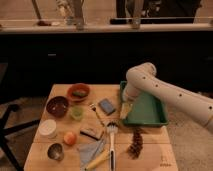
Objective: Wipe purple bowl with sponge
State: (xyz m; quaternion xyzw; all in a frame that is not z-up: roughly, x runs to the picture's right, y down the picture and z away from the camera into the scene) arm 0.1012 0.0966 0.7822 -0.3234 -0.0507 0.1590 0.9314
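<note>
Here, the wooden table (60, 91) carries a scatter of kitchenware. The purple bowl (57, 106), dark, round and glossy, sits near the left edge. The sponge (106, 105), a flat blue-grey rectangle, lies near the middle of the tabletop, well apart from that bowl and just left of the green tray (150, 114), a shallow plastic rectangle with a raised rim.

The white, smooth-shelled arm (165, 92) bends in from the right, and the gripper (125, 108) hangs at the tray's left rim, just beside the sponge. Whether it is clenched or released cannot be told.

A reddish bowl (79, 92) stands behind the purple one, with a small green cup (76, 113) in front of it. Nearer the front lie a white round container (48, 128), an orange fruit (70, 138), a small metal bowl (55, 151), a crumpled blue cloth (91, 150), a white-headed brush (111, 129) and a rough brown pine cone (135, 144).
</note>
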